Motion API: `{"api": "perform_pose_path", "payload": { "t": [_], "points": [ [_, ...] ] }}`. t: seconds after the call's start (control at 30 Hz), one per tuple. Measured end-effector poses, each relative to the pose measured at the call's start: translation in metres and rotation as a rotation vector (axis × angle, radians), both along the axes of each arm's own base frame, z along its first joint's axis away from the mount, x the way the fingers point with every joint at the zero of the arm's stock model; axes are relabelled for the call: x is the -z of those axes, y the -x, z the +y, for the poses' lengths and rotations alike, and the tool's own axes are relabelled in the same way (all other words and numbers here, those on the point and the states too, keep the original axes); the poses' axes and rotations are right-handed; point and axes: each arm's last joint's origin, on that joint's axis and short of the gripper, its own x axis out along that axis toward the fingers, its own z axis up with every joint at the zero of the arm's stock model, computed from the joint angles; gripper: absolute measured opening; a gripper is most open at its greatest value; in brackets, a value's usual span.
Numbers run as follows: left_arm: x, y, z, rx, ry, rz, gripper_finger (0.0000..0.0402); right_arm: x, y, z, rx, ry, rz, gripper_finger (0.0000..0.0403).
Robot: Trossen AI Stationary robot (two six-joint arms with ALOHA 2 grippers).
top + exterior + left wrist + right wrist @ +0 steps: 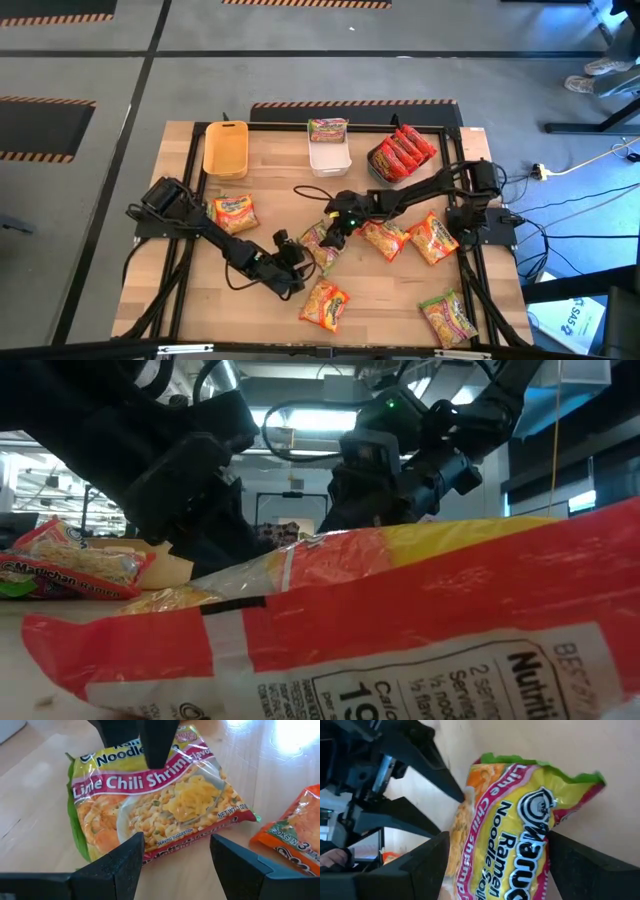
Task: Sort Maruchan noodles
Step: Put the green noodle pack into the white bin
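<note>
A green-pink Lime Chili Shrimp noodle packet (320, 246) lies flat on the wooden table (200, 290) near its middle, between my two grippers. My left gripper (175, 865) is open at the packet's long left side, its fingers standing along that side. My right gripper (495, 865) is open over the packet, with the packet's width between its fingers. Orange-yellow packets (235, 213) (325, 303) (385, 238) lie around them. My left gripper: its fingers (125, 865) stand at the packet's long edge (170, 847), slanting down from the table's left; whether they touch it, I cannot tell. My right gripper: one finger (156, 745) reaches down to the packet's printed face; whether it touches, I cannot tell.
At the far edge stand a yellow bin (225, 150), a white bin (328, 160) holding a green-pink packet (328, 128), and a dark grey bin (378, 172) with red packets (405, 150). More packets lie at the right (432, 238) and near right (448, 316).
</note>
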Motion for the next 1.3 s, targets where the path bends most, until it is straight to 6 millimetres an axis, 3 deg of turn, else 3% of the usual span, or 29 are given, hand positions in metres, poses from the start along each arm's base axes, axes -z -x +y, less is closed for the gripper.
{"api": "perform_pose_path", "payload": {
  "t": [0.4, 0.6, 0.73, 1.03, 1.3],
  "points": [
    [0.001, -0.001, 0.0, -0.004, -0.009, -0.009, 0.0223, -0.001, 0.0, 0.021, 0.035, 0.04, 0.092, 0.0294],
    [0.0, -0.002, -0.001, 0.005, -0.006, -0.022, 0.0223, -0.008, -0.005, 0.03, 0.038, 0.051, -0.003, 0.0289],
    [0.002, -0.001, 0.0, 0.008, -0.007, -0.012, 0.0223, -0.007, -0.006, 0.029, 0.075, 0.083, -0.004, 0.0253],
    [0.0, -0.001, -0.001, 0.028, -0.026, -0.009, 0.0223, -0.008, -0.006, 0.028, 0.097, 0.113, -0.013, 0.0124],
    [-0.028, 0.015, -0.004, 0.128, -0.08, 0.063, 0.0223, -0.028, -0.001, 0.019, 0.011, 0.173, -0.073, 0.0133]
  ]
}}
